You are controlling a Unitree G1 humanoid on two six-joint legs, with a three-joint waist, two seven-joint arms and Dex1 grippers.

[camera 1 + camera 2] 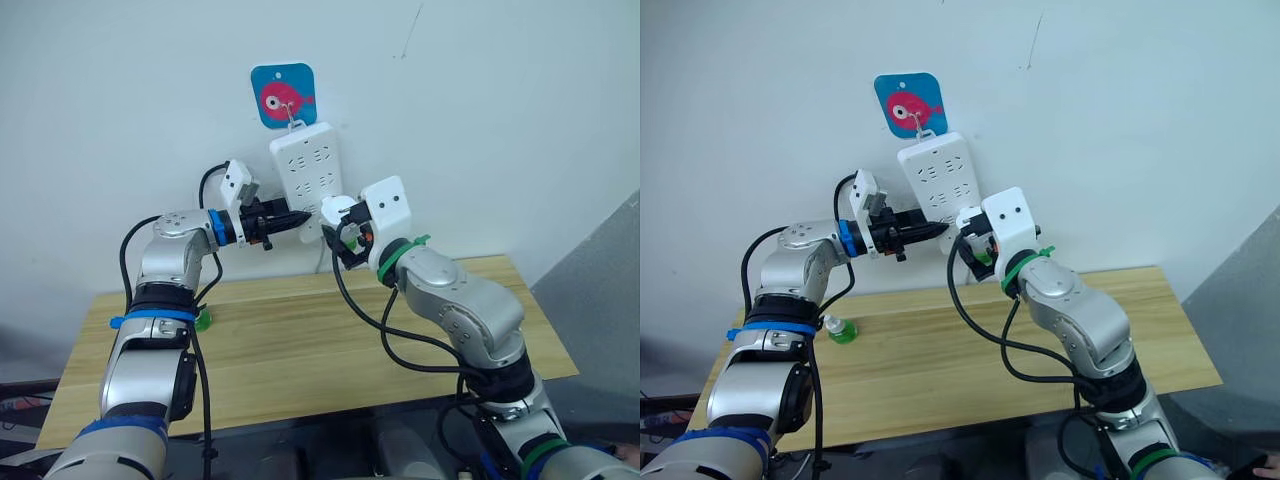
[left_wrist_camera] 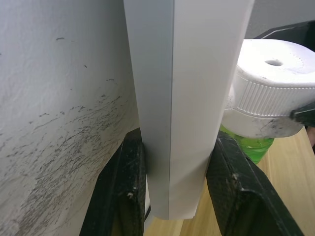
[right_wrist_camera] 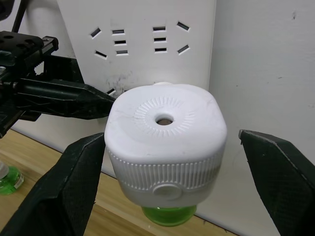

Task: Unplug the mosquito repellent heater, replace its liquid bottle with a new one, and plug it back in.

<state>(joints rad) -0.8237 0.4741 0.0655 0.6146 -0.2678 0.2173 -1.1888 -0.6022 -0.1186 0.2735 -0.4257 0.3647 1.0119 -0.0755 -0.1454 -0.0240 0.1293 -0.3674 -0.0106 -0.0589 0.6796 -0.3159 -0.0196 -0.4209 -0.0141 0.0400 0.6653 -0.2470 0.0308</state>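
Right wrist view: the heater [image 3: 166, 137] is sitting plugged into the lower end of the power strip [image 3: 142, 44], vent hole facing the cam, green bottle [image 3: 169, 215] hanging under it. The right gripper [image 3: 170, 162] is standing wide open w/ its fingers [image 3: 69, 177] flanking the heater at 3 and 9 o'clock, not touching, holding nothing. Left wrist view: the left gripper [image 2: 179, 182] is pinching the strip's bottom edge, one finger on each side, bracing it against the wall [image 1: 120, 100].

Step, as I read it: the unplug, just before the grab; bottle swap not started. A spare bottle [image 1: 842, 330] is waiting on the tabletop [image 1: 300, 340], approx 8 o'clock from the strip in the right eye view.

Next move prob. needs the right gripper closing on the heater's ribbed sides, then pulling straight out from the wall while the left steadies the strip; a skewed pull could bind the prongs.
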